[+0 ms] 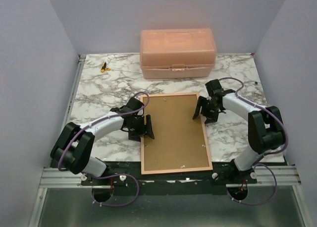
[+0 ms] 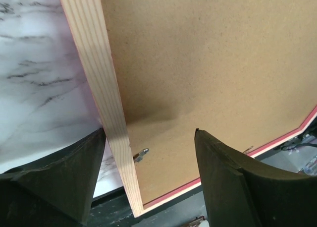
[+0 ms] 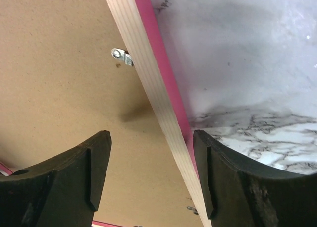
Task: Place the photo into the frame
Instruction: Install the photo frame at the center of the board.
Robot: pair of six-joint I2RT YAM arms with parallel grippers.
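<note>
- The large rectangular picture frame with a thin light-wood and pinkish-red border (image 1: 176, 170) is lying flat on the white-and-grey marble-patterned table (image 1: 99, 88), between the two arms, with its long sides running away from the bases.
- A plain brown backing board (image 1: 173, 133) is filling the frame and facing upward, so the pane is not showing.
- The left gripper (image 1: 142, 130) is hanging over the frame's left rail with its jaws spread wide. In the left wrist view one finger (image 2: 74, 177) is sitting on the table side, right against the rail, and the other is over the board, well apart from it. It is gripping nothing.
- The right gripper (image 1: 204, 114) is straddling the right rail in the same way, wide apart and holding nothing. Its outer finger (image 3: 233, 187) is sitting just beside the pink edge.
- Small metal turn clips (image 3: 122, 56) are showing on the board beside the rails.
- A salmon-pink plastic lidded box (image 1: 177, 53) is standing at the table's far edge, well apart from the frame.
- A small yellow-and-black object (image 1: 104, 66) is lying to its left, too small to identify.
</note>
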